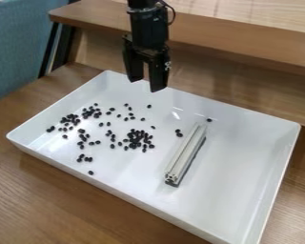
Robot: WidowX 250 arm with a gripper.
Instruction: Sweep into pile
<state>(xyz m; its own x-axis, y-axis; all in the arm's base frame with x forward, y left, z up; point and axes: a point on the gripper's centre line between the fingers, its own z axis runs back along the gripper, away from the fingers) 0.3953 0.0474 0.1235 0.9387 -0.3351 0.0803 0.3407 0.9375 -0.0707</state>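
White tray [241, 157] | black beans [137, 138] loosely clumped with many strays, mainly across its view-left half; pile apparently far from finished | metal bar [186, 153] flat inside it, ungrasped | gripper [147, 85] above its far side, fingers parted, empty

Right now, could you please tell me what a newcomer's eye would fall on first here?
Probably the dark beans, scattered with denser clumps against the white tray. Next comes the grey bar, lying to the right of most of them in the picture, then the open black gripper, hanging near the tray's far edge.
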